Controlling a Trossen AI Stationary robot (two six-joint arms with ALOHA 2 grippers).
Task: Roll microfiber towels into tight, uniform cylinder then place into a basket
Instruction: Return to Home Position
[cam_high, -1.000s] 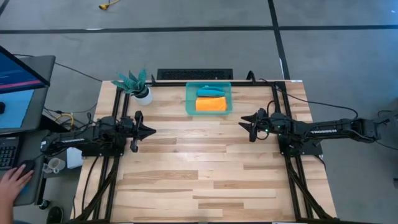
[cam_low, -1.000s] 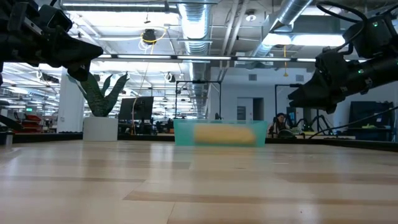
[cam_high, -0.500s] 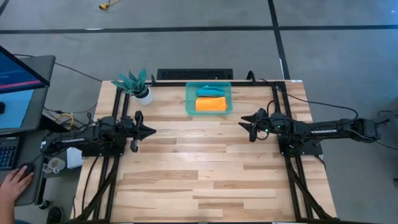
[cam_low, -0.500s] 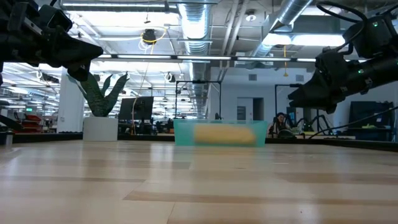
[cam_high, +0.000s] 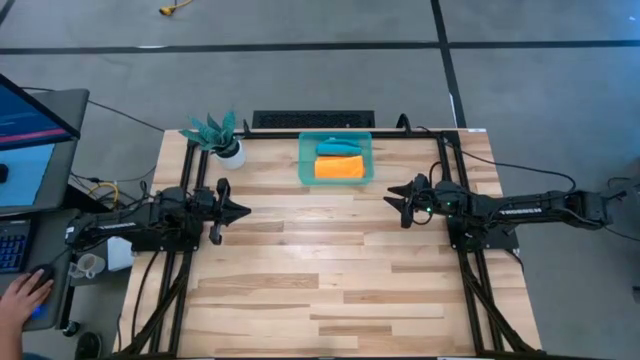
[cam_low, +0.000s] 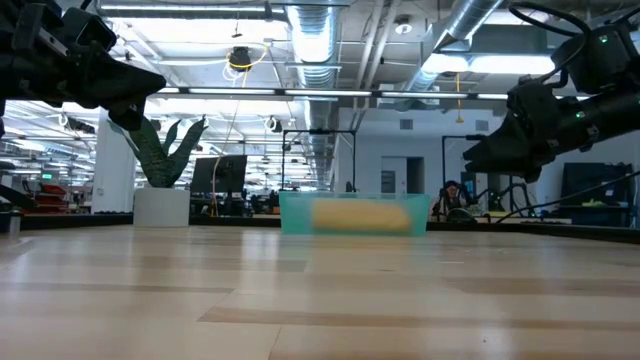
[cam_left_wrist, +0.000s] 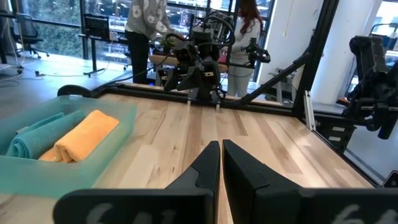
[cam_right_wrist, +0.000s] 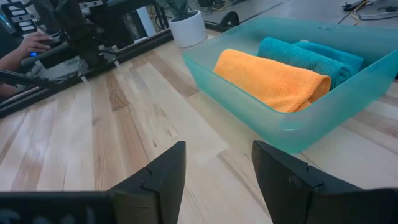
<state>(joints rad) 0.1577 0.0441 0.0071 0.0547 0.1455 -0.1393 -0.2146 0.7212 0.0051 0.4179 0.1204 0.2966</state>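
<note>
1. Since the earlier frames neither arm has shifted. Only a person's hand (cam_high: 28, 288), at the high view's 8 o'clock edge, has crept slightly inward.
2. The basket (cam_high: 306, 165) stands at 12 o'clock on the table (cam_high: 330, 270). It holds the orange towel (cam_high: 339, 168) on its near side and the teal towel (cam_high: 340, 149) behind, the two touching.
3. The left gripper (cam_high: 243, 211) hangs at 9 o'clock, narrowed to a thin slit and empty. The right gripper (cam_high: 392, 202) hangs at 3 o'clock, fingers apart, holding nothing.
4. The retreat looks nearly finished. Any remaining travel should run outward, away from the basket and from the plant (cam_high: 218, 135) at 11 o'clock, so the rolls stay undisturbed.
5. The right wrist view shows both rolls lying side by side. The low view gives only an orange blur through the basket wall, with the teal roll hidden.
</note>
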